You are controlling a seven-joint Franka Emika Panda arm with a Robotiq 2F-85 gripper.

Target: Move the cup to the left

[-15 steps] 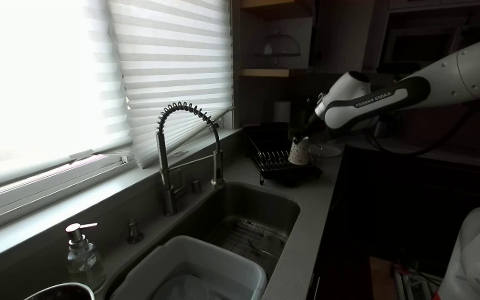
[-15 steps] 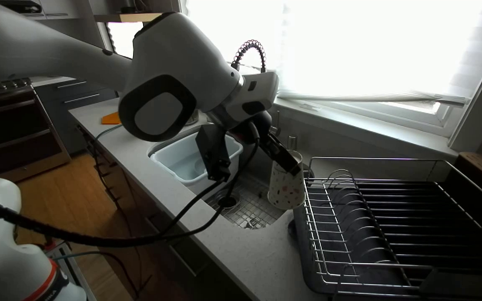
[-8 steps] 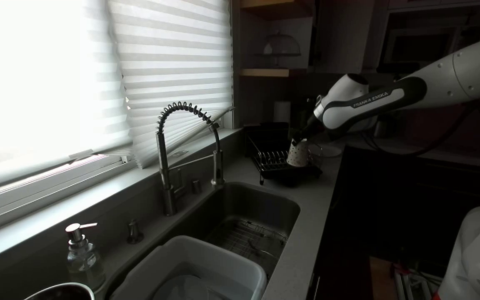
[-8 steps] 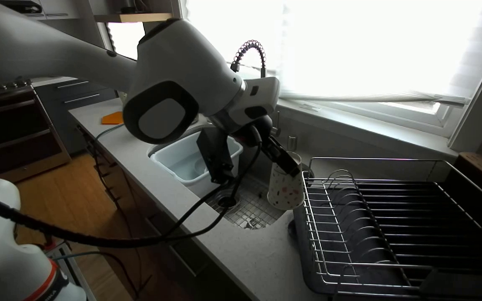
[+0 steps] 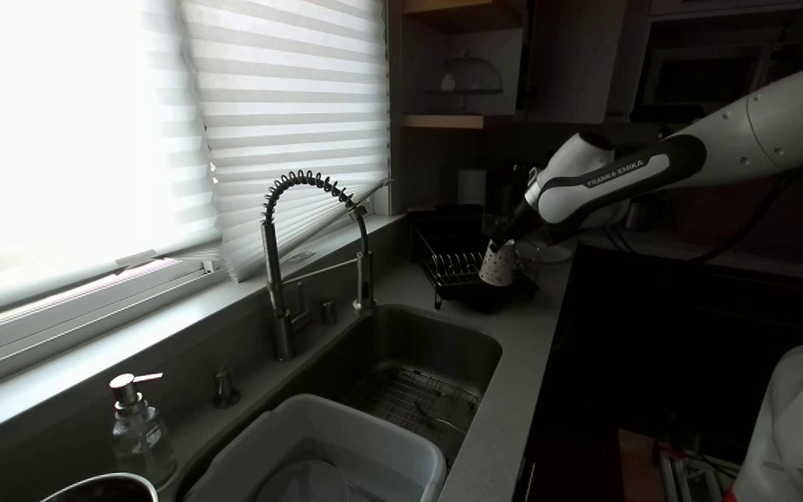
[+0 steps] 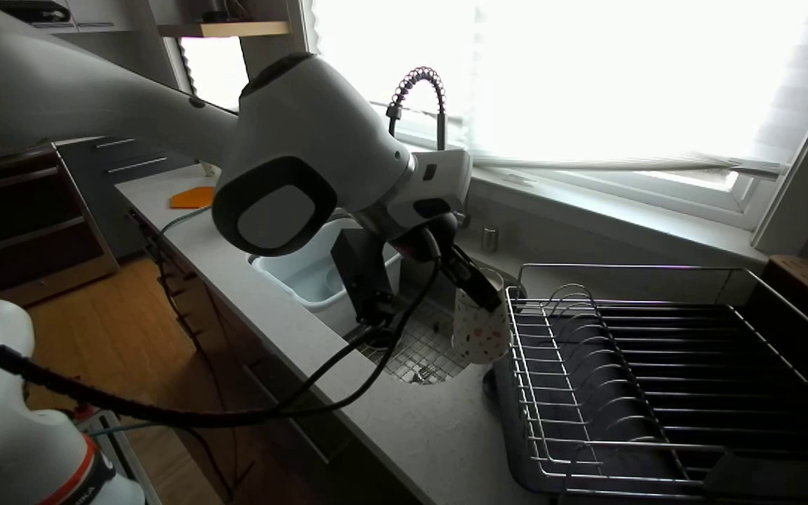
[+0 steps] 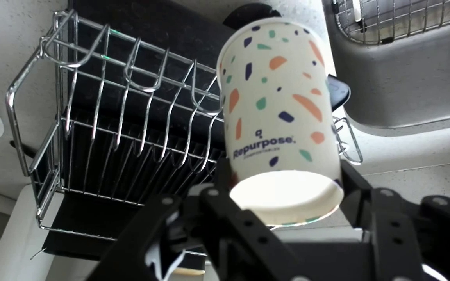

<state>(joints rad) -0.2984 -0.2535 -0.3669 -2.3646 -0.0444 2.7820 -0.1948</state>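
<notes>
The cup is whitish with coloured flecks and shows in both exterior views (image 5: 497, 268) (image 6: 480, 337) and in the wrist view (image 7: 275, 101). Its narrower end is up and its wider end is down, slightly tilted. My gripper (image 7: 285, 175) is shut on the upper, narrower end, one finger on each side. In an exterior view the gripper (image 6: 492, 303) holds the cup beside the dish rack's end, near the sink corner. I cannot tell whether the cup's lower rim touches anything.
The wire dish rack (image 6: 558, 379) stands right beside the cup. The sink (image 5: 436, 331) holds a pale tub (image 5: 325, 418). The coiled faucet (image 5: 276, 279) rises behind the sink, with a soap bottle (image 5: 142, 439) farther along. The counter (image 6: 439, 435) runs between sink and rack.
The arm and gripper have moved down, carrying the cup lower beside the rack. The grip on the cup is unchanged.
</notes>
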